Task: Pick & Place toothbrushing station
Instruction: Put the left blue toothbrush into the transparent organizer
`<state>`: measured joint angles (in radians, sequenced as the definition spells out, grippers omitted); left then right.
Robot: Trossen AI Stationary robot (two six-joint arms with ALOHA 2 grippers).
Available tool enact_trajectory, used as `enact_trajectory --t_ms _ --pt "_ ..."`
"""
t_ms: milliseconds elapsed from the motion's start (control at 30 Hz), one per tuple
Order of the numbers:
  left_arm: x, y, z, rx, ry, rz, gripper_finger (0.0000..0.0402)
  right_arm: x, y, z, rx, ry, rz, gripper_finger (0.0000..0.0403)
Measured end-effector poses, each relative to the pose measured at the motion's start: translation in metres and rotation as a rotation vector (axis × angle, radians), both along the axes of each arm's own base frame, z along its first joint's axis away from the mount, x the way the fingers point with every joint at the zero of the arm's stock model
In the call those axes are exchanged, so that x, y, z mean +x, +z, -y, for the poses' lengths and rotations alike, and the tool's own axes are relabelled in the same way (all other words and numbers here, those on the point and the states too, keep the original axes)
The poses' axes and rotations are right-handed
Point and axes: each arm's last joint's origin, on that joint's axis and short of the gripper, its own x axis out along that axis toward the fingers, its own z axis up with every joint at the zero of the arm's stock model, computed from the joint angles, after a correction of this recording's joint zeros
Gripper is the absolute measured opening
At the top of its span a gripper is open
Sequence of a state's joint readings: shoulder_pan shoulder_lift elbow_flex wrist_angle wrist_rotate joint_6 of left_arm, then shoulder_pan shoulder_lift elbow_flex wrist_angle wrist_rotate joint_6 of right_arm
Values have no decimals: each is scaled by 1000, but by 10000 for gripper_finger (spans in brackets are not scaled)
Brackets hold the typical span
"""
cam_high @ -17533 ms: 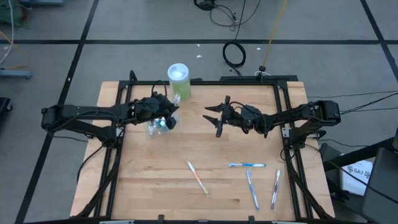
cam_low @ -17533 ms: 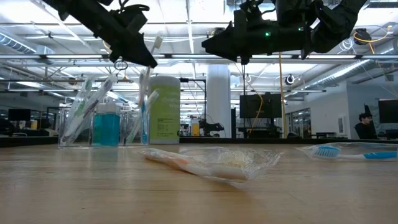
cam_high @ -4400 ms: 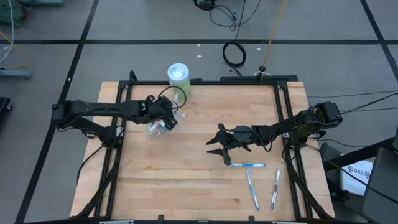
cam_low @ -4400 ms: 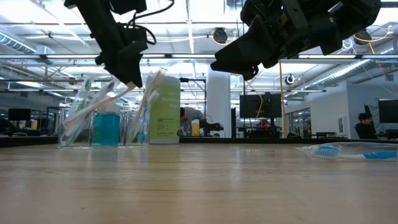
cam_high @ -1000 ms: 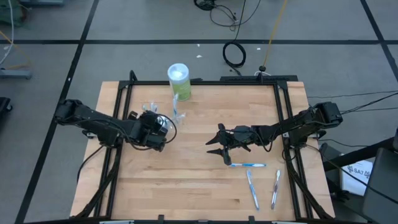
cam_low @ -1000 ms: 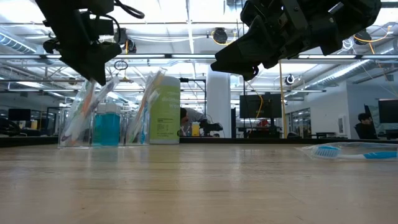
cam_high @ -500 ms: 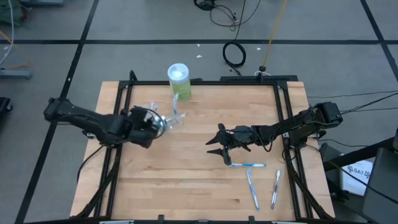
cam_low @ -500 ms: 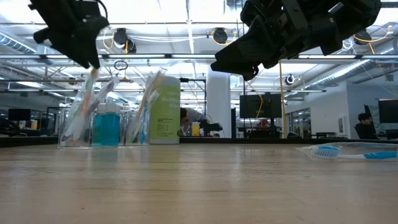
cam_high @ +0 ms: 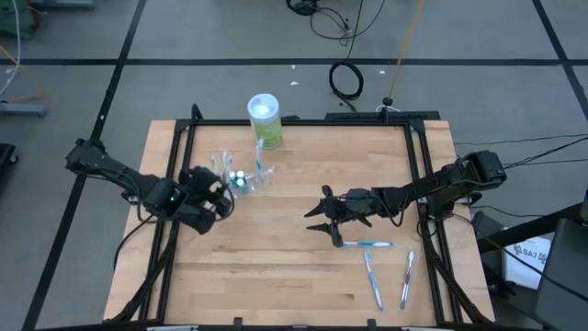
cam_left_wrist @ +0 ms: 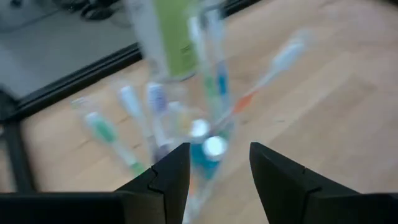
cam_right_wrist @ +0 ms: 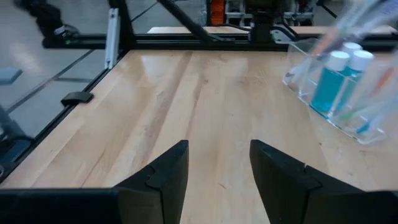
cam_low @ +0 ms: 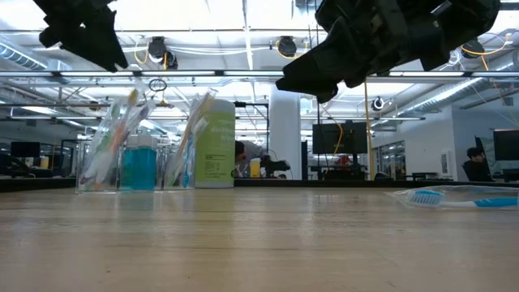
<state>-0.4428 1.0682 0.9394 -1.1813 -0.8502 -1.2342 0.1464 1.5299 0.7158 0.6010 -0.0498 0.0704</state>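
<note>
Both sets of jaws are spread, holding nothing: left gripper [cam_high: 213, 204] at centre-left beside the clear cup [cam_high: 241, 176] of toothbrushes, right gripper [cam_high: 319, 221] mid-frame, just above a blue toothbrush [cam_high: 365, 244].

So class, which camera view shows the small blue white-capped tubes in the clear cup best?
The right wrist view: the blue tubes stand sharp and upright inside the clear cup. The low view shows one tube behind plastic, partly hidden by toothbrushes. The high view shows only white caps from above. The left wrist view is blurred.
</note>
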Motion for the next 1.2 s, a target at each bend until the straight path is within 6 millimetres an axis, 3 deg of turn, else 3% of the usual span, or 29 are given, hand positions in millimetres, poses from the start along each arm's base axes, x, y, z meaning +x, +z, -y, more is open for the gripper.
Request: enact_trajectory --t_ms 300,500,867,1200 --pt "17 -4 31 69 -205 29 173 -8 -6 -31 5 90 -72 167" --pt "17 -4 34 68 -227 37 173 -34 -30 -63 -219 -1 -304 167" --pt "19 -2 37 25 -204 99 173 -71 -37 -82 -179 -48 -551 167" --pt "20 -2 37 26 -214 104 173 -78 -46 -74 -224 -139 -650 167"
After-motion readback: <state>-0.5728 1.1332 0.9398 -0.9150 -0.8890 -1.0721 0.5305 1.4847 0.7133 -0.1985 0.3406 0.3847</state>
